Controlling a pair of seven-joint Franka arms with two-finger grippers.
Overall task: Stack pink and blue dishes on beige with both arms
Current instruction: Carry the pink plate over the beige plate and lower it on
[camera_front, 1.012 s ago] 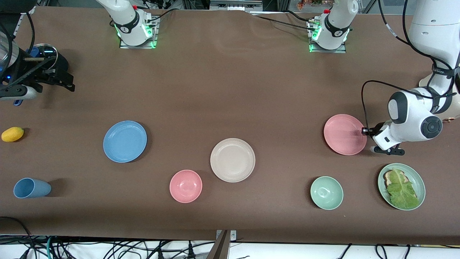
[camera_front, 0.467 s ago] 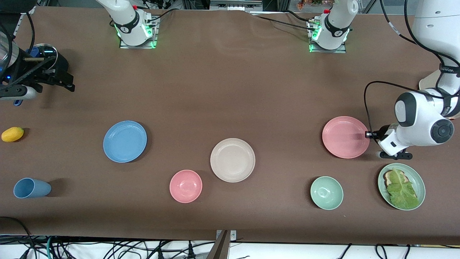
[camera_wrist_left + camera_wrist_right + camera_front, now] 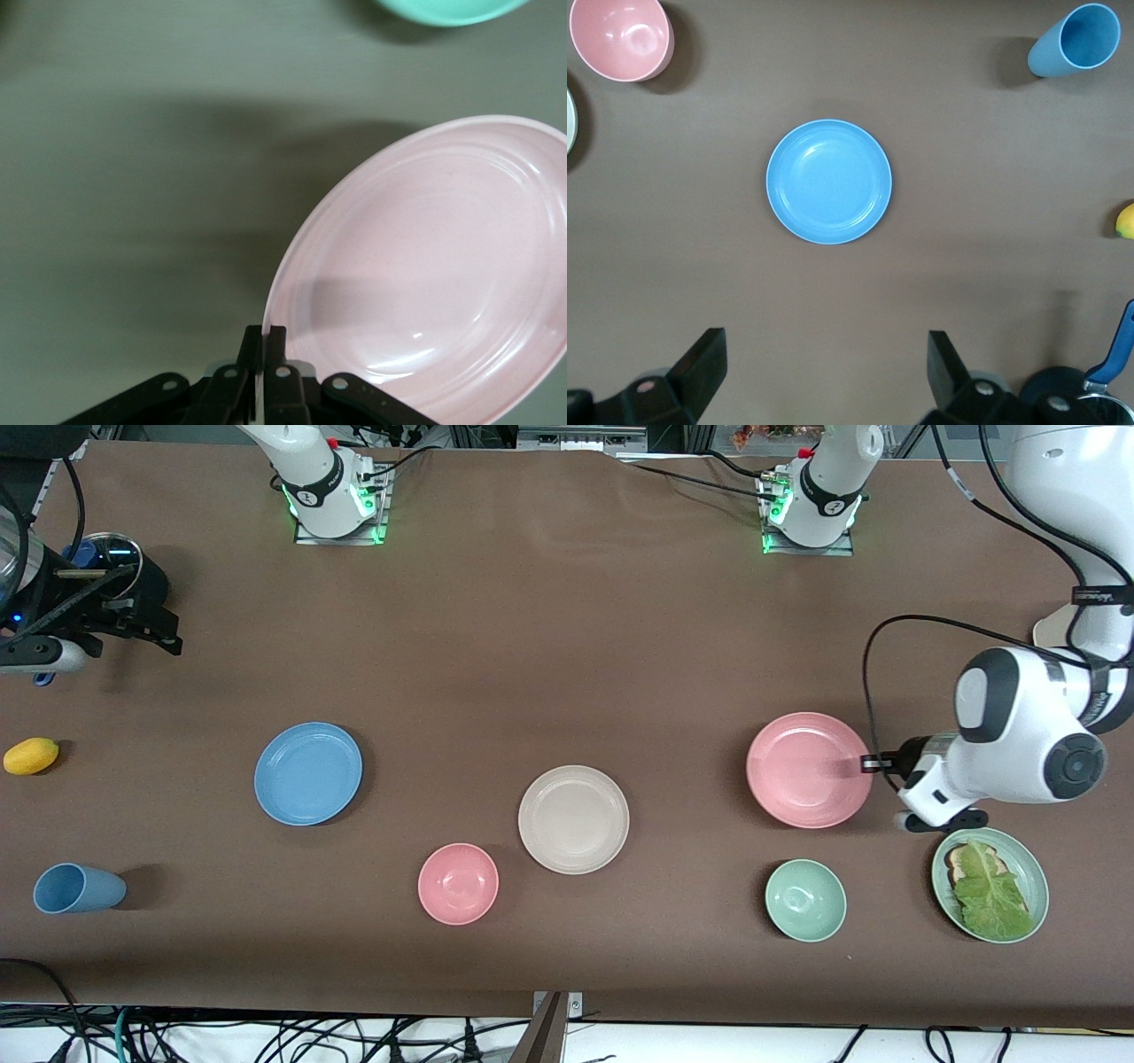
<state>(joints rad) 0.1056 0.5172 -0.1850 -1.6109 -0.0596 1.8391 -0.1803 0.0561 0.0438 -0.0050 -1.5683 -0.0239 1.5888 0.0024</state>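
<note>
Left gripper [image 3: 873,763] jaws pinch the pink plate [image 3: 808,769] by its rim, plate lifted and tilted over the desk [image 3: 567,646] toward the left arm's end, clear of the green bowl [image 3: 805,900]. Right gripper [image 3: 824,372] waits high over the right arm's end, jaws spread wide. Blue plate [image 3: 308,772] lies flat on the desk; beige plate [image 3: 573,818] sits mid-desk, beside the pink bowl [image 3: 458,883].

Flat round glossy pink plate [image 3: 809,769], rim-gripped, lifted; matching blue plate [image 3: 308,773] and beige plate [image 3: 573,819] flat on table.
</note>
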